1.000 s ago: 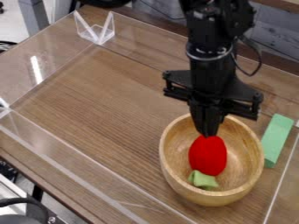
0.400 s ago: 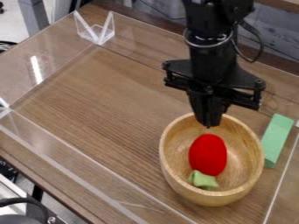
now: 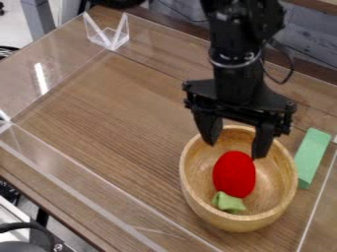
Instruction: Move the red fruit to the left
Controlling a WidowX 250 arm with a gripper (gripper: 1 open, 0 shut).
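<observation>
The red fruit (image 3: 235, 173) is a matte red oval lying inside a wooden bowl (image 3: 192, 185) at the right of the table, with its light green leafy piece (image 3: 231, 203) at the near end. My gripper (image 3: 238, 140) hangs pointing straight down just above the bowl's far rim and the fruit. It is open, with its two black fingers (image 3: 208, 131) spread to either side and nothing between them. The fingertips stand a little above and behind the fruit and do not touch it.
A flat light-green block (image 3: 312, 156) lies right of the bowl. Clear acrylic walls (image 3: 53, 74) fence the wooden tabletop (image 3: 112, 113), with a clear corner piece (image 3: 108, 32) at the back left. Dark cables run behind the arm.
The fingers, pressed together over the fruit before, have sprung wide apart. The hand has stayed over the bowl and the fruit has not moved.
</observation>
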